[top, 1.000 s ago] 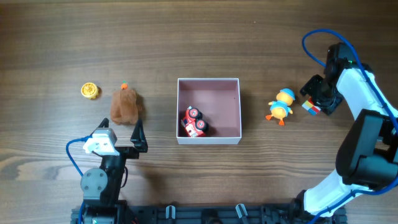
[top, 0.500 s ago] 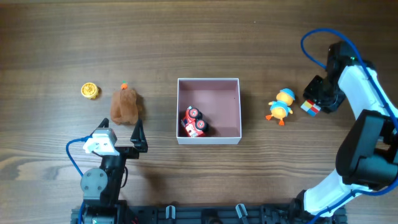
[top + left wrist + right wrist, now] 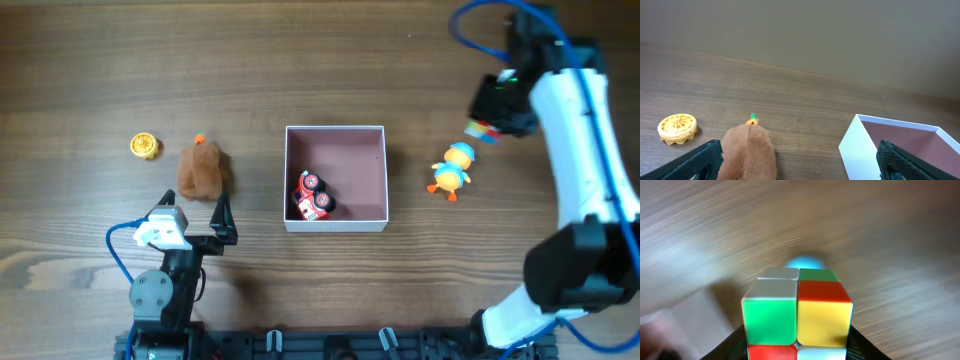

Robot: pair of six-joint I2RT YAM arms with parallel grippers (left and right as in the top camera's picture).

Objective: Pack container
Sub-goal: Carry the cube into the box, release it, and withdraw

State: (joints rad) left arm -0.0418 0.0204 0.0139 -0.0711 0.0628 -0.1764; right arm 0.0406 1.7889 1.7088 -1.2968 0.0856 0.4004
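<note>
The container (image 3: 336, 221) is a square white-walled box with a pink floor at the table's middle; its corner shows in the left wrist view (image 3: 860, 145). A red toy car (image 3: 312, 197) lies inside it. My right gripper (image 3: 487, 126) is shut on a small multicoloured cube (image 3: 796, 310) and holds it in the air, right of the container and just above a yellow and blue duck toy (image 3: 452, 168). My left gripper (image 3: 220, 222) is open and empty, raised near the front edge, next to a brown plush toy (image 3: 201, 169), which also shows in the left wrist view (image 3: 747, 152).
A small yellow round toy (image 3: 145, 146) lies at the far left and also shows in the left wrist view (image 3: 677, 128). The right arm (image 3: 585, 150) reaches in from the right side. Bare wooden tabletop surrounds the objects.
My right gripper has risen with the cube from the table at the far right and moved left and back, toward the duck. The left arm has not moved.
</note>
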